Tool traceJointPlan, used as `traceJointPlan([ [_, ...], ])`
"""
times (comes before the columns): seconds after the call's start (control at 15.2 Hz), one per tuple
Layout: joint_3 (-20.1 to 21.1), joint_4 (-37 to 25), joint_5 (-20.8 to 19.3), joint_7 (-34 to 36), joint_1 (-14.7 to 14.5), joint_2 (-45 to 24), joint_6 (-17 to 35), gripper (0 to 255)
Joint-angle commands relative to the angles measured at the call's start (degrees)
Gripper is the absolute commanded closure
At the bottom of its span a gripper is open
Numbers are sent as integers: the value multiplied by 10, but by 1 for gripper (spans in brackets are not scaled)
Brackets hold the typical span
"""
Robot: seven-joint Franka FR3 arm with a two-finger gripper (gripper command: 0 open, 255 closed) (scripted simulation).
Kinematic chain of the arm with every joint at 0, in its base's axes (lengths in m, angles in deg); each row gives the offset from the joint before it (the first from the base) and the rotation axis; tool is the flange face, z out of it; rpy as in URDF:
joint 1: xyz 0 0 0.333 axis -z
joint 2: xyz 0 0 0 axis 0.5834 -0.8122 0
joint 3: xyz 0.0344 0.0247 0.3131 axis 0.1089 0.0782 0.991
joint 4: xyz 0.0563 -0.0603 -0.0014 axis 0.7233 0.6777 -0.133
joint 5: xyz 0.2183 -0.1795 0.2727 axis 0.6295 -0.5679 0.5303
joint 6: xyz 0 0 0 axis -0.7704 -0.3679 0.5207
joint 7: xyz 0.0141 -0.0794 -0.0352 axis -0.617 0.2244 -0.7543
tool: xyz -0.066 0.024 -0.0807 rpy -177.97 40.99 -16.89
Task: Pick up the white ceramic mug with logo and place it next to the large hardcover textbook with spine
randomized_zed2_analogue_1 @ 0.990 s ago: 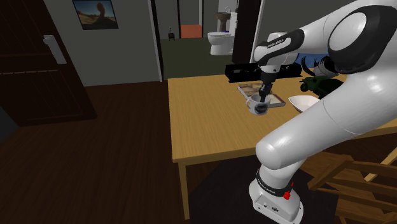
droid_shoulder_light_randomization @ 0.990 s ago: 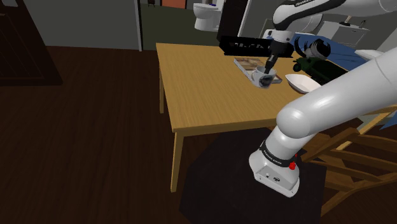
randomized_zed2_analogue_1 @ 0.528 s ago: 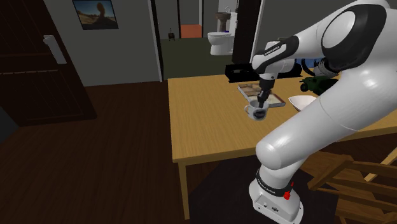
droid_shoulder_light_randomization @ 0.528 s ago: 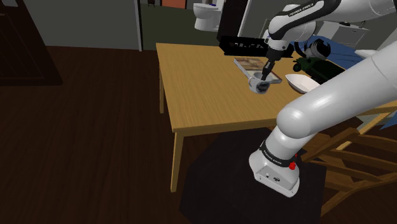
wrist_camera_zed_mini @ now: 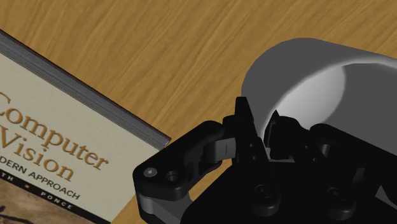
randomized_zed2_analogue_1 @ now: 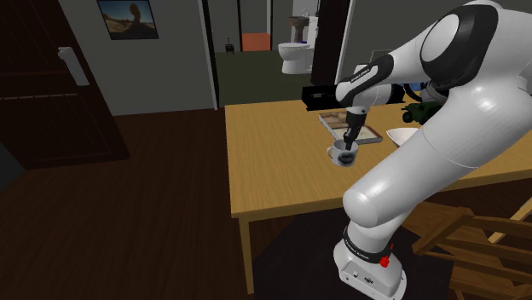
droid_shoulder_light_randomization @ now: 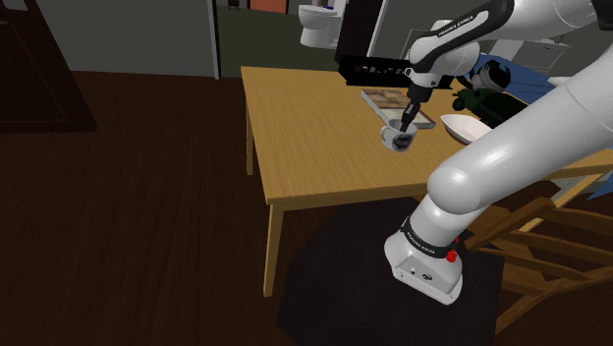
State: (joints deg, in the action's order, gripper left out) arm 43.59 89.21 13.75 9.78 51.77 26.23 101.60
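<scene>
Tabletop in pale wood is being shown across the middle of the shoulder view. Toward the upper right of that view, a grey-white mug is being held over the wood by the black gripper, which is being reached down from above. In the wrist view the fingers are being clamped on the mug's wall, one inside the rim and one outside. Whether the mug's base is touching the wood cannot be told. Just up and right of the mug in the second exterior view, a book titled "Computer Vision" is being shown lying flat, its corner just beside the mug. Farther right, a white bowl is being shown on the table.
</scene>
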Motion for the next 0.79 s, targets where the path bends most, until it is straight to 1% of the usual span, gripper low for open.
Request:
traceJointPlan([
  [0.0, 0, 0, 0, 0, 0, 0, 1, 255],
  [0.2, 0, 0, 0, 0, 0, 0, 1, 255],
  [0.26, 0, 0, 0, 0, 0, 0, 1, 0],
  [0.59, 0, 0, 0, 0, 0, 0, 1, 0],
  [0.73, 12, -24, -3, 6, 3, 23, -45, 0],
])
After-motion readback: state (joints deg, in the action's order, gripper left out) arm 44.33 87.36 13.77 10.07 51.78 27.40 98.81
